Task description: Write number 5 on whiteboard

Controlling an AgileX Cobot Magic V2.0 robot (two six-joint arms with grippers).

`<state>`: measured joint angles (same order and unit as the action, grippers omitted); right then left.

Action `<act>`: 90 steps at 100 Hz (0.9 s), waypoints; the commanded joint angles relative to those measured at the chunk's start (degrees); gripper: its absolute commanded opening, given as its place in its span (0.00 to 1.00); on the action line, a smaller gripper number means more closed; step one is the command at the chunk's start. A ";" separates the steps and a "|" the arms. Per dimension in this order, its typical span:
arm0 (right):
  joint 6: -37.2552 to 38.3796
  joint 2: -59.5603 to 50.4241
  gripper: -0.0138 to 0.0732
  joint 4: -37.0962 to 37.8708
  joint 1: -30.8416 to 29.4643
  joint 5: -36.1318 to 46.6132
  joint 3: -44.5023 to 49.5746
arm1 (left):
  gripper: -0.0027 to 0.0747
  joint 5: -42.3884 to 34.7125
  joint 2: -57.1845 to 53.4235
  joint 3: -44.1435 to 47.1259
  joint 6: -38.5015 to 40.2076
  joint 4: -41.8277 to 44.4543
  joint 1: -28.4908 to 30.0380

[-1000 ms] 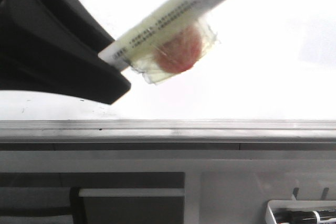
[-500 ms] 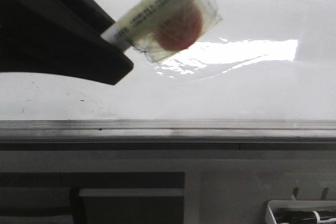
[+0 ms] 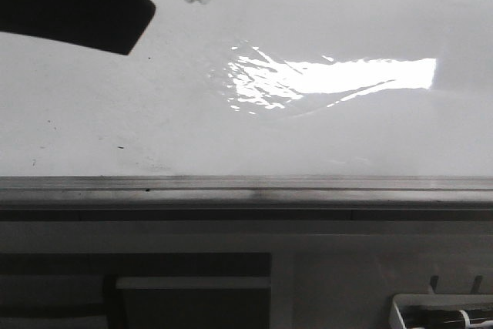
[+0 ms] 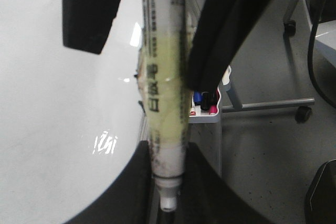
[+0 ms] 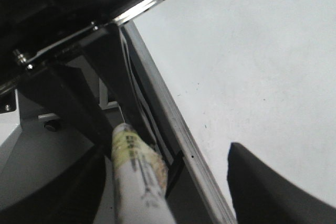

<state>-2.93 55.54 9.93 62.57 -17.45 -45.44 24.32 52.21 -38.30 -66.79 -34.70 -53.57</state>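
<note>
- The whiteboard [image 3: 323, 129] lies glossy under the left gripper [image 4: 167, 179], a bright glare patch on it and a grey metal edge rail [image 3: 246, 189] along its near side
- No drawn number 5 shows on the board; only a few dark specks
- The left jaws are clamped on a whiteboard marker [image 4: 164, 103], yellowed tape round its barrel
- In the right wrist view a marker [image 5: 139, 182] lies between the right gripper's [image 5: 173, 182] jaws; whether they pinch it I cannot tell
- A tray of markers [image 4: 206, 107] sits past the left jaws, off the board

Left gripper [image 4: 167, 145] sits clamped, jaws pinching a pen between them. In the front view, only a dark piece of the gripper and the pen's taped end show top left.
</note>
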 commanded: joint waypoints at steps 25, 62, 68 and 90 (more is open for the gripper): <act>-0.55 2.82 0.60 -3.35 -0.25 7.01 -1.59 | 0.01 -2.47 -0.74 -1.78 -0.01 -1.67 -0.40; -0.55 2.82 0.09 -4.64 -0.25 2.63 -1.59 | 0.01 -3.27 -0.74 -1.78 0.23 -1.77 -0.40; -0.55 2.82 0.09 -4.64 -0.25 2.30 -1.59 | 0.03 -3.78 -0.60 -1.78 0.50 -2.56 -0.40; -0.55 2.82 0.09 -4.64 -0.25 0.28 -1.59 | 0.48 -6.22 -0.61 -1.78 3.88 -4.13 -0.29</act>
<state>-2.93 58.73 4.42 62.68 -18.56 -45.44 23.30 52.21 -37.99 -65.35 -36.17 -53.57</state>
